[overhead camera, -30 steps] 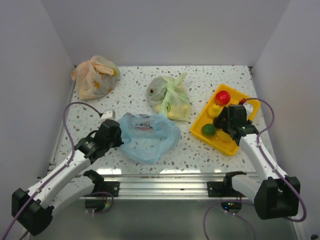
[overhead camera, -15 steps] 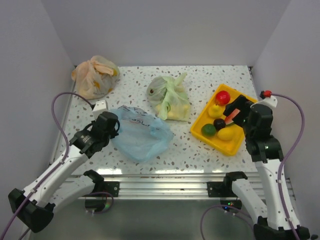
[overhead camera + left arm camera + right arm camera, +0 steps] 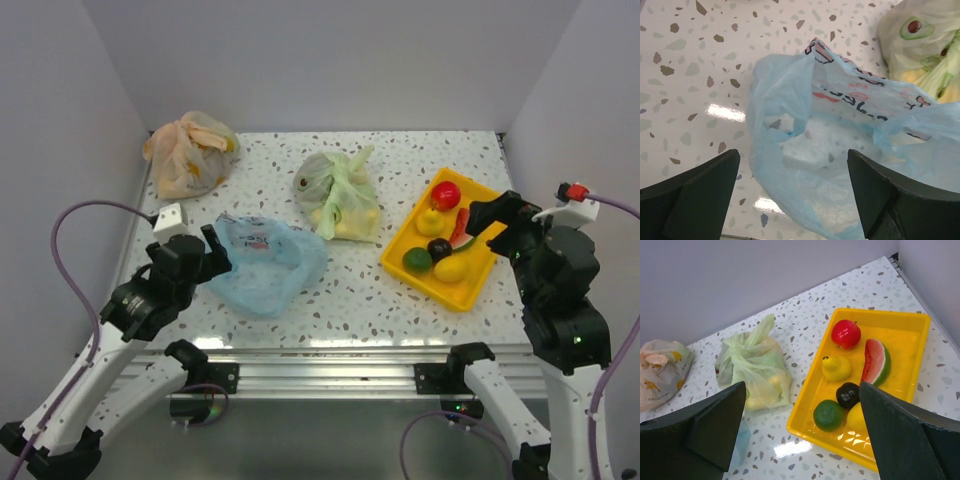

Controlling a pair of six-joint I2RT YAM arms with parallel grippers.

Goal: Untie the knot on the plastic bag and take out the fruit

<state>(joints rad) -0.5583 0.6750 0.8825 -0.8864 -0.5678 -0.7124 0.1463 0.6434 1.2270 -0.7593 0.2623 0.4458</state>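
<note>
The light blue plastic bag point(image 3: 262, 264) point(image 3: 840, 135) lies limp on the table with its mouth gaping. No knot shows on it and its handles hang loose. My left gripper point(image 3: 212, 252) point(image 3: 795, 200) is open at the bag's left end, its fingers raised well clear of the plastic. The fruit sits in the yellow tray point(image 3: 398, 252) point(image 3: 900, 320): red apple point(image 3: 845, 334), yellow pear point(image 3: 836, 368), watermelon slice point(image 3: 876, 361), dark purple one point(image 3: 847, 394), green one point(image 3: 829, 415), lemon point(image 3: 856, 416). My right gripper point(image 3: 497, 222) point(image 3: 802, 435) hangs open and empty, high above the tray.
A tied pale green bag point(image 3: 340, 195) point(image 3: 754, 371) lies between the blue bag and the tray. An orange bag point(image 3: 188, 152) point(image 3: 660, 371) sits at the back left corner. Walls close in three sides; a metal rail point(image 3: 320, 365) runs along the near edge.
My left gripper opened, let go of the blue bag and drew back to the left; the bag slid left with it. My right arm rose up off the tray.
</note>
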